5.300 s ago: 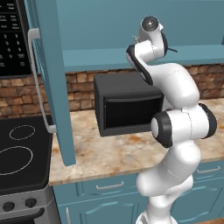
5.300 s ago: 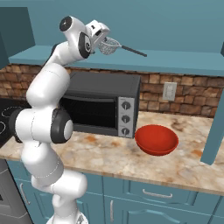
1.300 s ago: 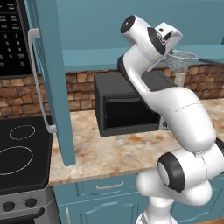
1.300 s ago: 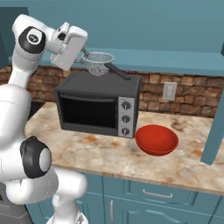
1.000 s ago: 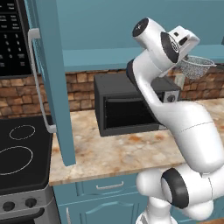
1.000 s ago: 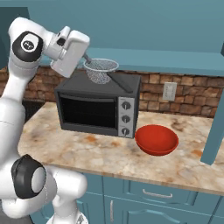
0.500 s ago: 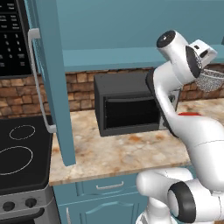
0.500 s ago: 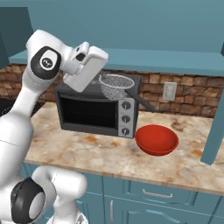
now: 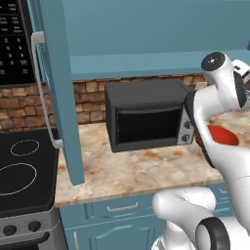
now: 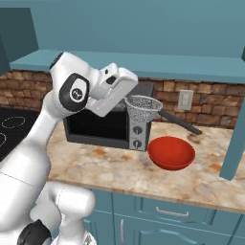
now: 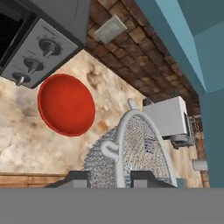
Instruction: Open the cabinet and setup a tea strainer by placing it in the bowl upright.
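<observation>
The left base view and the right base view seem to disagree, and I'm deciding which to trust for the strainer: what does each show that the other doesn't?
Left base view alone: the open cabinet door with its bar handle, and the stove's knobs.

Right base view alone: the tea strainer held in the gripper, above and left of the bowl, plus a wall outlet.

Both share: the toaster oven, the bowl, the marble counter.
</observation>
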Motion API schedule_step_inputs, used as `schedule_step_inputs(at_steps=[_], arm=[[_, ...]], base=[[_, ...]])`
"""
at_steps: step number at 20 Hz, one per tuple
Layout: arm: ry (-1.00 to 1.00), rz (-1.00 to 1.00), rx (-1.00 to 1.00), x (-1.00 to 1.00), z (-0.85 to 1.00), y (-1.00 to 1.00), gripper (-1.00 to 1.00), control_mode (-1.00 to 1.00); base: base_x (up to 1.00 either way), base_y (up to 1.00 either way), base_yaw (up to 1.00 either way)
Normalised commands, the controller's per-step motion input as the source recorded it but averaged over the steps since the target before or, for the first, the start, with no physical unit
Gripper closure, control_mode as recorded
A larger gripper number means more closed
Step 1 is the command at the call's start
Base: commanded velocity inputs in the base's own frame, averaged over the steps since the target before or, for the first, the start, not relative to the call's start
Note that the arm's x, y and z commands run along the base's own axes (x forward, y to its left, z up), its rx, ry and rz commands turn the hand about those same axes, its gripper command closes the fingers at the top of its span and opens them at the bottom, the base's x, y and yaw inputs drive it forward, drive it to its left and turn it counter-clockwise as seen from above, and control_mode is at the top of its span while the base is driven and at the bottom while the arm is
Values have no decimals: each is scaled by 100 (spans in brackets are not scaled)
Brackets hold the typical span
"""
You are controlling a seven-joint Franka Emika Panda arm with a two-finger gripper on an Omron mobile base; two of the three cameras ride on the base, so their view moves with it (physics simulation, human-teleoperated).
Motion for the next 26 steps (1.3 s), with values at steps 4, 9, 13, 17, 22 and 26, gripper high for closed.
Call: schedule_step_inputs(at_steps=[4, 9, 13, 17, 22, 26], arm=[[0, 24, 2, 0, -52, -33, 100, -100], [2, 29, 3, 0, -58, -20, 100, -100], [1, 32, 0, 0, -53, -19, 100, -100], [0, 31, 0, 0, -49, -33, 100, -100], [0, 33, 1, 0, -34, -30, 100, -100], [0, 30, 0, 0, -23, -36, 100, -100]], base=[[0, 0, 0], [0, 0, 0], [0, 0, 0], [0, 0, 0], [0, 0, 0], [0, 0, 0]])
